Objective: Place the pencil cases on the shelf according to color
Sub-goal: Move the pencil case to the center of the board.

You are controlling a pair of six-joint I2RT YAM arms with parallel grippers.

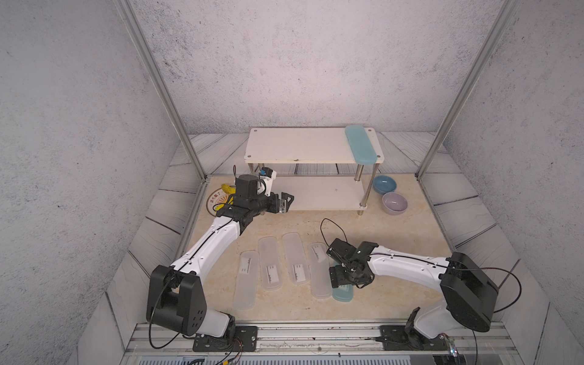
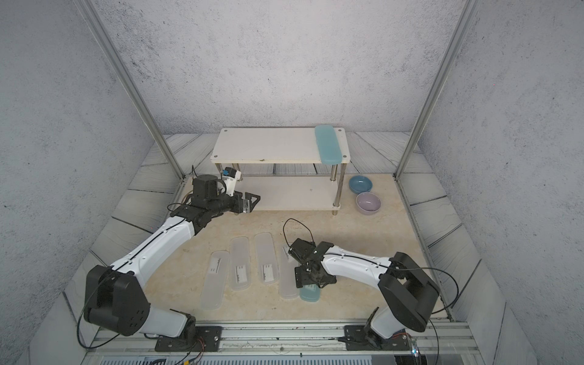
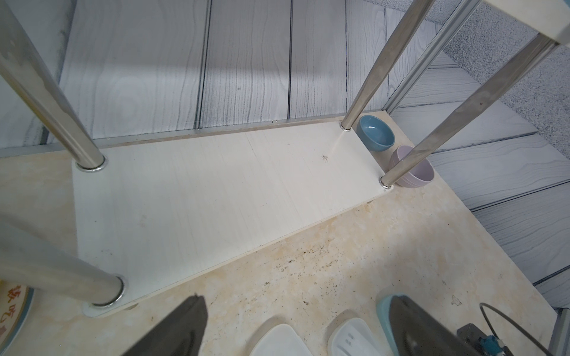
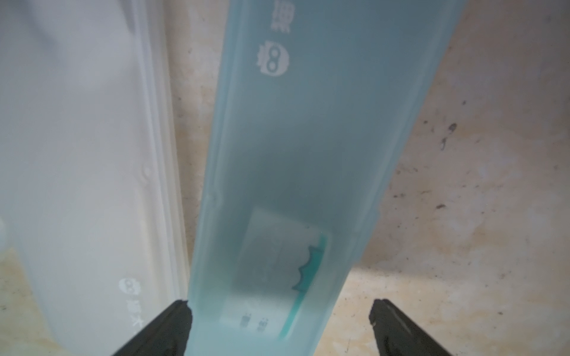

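Observation:
The white two-tier shelf (image 1: 297, 148) stands at the back, and one teal pencil case (image 1: 361, 143) lies across the right end of its top board. Several frosted white pencil cases (image 1: 270, 264) lie side by side on the table's front half. To their right lies a second teal case (image 4: 308, 154). My right gripper (image 4: 280, 311) is open just above it and straddles its width. One of the fingertips (image 4: 180, 311) is at the case's edge, the other stands clear. My left gripper (image 3: 297, 297) is open and empty at the lower board's front left corner (image 1: 286, 203).
A blue bowl (image 1: 384, 184) and a lilac bowl (image 1: 394, 203) sit right of the shelf's chrome legs (image 1: 368, 189). A round plate with a yellow item (image 1: 219, 196) lies behind the left arm. The lower board (image 3: 216, 191) is bare.

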